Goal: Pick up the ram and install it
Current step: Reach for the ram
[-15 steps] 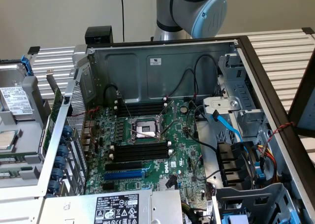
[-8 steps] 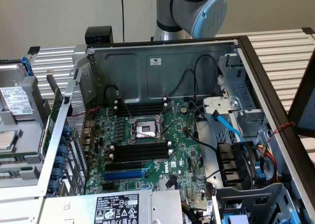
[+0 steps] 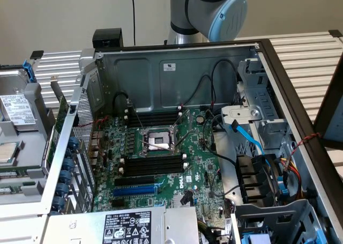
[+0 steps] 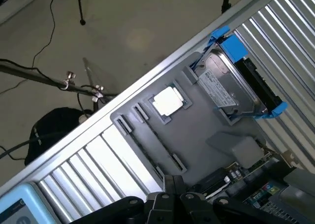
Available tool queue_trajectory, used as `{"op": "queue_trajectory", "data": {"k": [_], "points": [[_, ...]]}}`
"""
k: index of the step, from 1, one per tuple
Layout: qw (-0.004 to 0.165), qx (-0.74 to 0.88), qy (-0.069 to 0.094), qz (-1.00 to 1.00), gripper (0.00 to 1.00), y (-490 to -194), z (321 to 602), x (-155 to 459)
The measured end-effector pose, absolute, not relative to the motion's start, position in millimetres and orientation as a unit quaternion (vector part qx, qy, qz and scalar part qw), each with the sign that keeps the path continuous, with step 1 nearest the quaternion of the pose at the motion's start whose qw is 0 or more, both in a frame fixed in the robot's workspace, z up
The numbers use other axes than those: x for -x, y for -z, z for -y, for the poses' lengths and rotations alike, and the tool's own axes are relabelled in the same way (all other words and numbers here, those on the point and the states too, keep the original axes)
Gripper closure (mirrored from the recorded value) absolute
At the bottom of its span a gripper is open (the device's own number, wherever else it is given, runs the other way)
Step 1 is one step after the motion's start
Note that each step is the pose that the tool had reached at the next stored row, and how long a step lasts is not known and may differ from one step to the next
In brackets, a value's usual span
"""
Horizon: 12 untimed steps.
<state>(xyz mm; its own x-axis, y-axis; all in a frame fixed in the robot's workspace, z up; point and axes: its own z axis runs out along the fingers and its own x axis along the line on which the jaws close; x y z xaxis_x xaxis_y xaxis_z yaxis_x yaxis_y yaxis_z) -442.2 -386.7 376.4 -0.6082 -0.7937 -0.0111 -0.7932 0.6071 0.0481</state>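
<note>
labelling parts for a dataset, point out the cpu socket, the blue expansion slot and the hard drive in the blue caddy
cpu socket (image 3: 158,142): exterior view, on its metal centre plate
blue expansion slot (image 3: 134,191): exterior view, middle of its length
hard drive (image 4: 224,88): wrist view, on its labelled silver top

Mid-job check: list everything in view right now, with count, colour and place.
open metal computer case: one, grey, exterior view's centre.
circuit-covered motherboard: one, green, inside the case.
long memory slots: two banks, black, mid-board.
plastic expansion slot: one, blue, board's camera side.
thin cables: several, blue, exterior view's right.
plastic parts tray: one, grey, exterior view's left.
bracketed metal hard drive: one, silver and blue, on tray.
square processor chip: one, silver, on tray.
thin strips, possibly the ram: two, green, tray's camera-side end.
robot arm: one, silver and light blue, behind the case.
gripper: one, black, shut, nothing visibly held.
</note>
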Motion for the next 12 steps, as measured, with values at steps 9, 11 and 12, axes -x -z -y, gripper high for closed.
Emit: {"op": "queue_trajectory", "data": {"k": [9, 11, 12], "points": [[0.006, -0.489, 0.023, 0.872, 0.89, -376.3, 386.7, 442.1], [0.006, -0.497, 0.023, 0.867, 0.89, -376.3, 386.7, 442.1], [0.005, -0.501, 0.023, 0.865, 0.89, -376.3, 386.7, 442.1]]}}
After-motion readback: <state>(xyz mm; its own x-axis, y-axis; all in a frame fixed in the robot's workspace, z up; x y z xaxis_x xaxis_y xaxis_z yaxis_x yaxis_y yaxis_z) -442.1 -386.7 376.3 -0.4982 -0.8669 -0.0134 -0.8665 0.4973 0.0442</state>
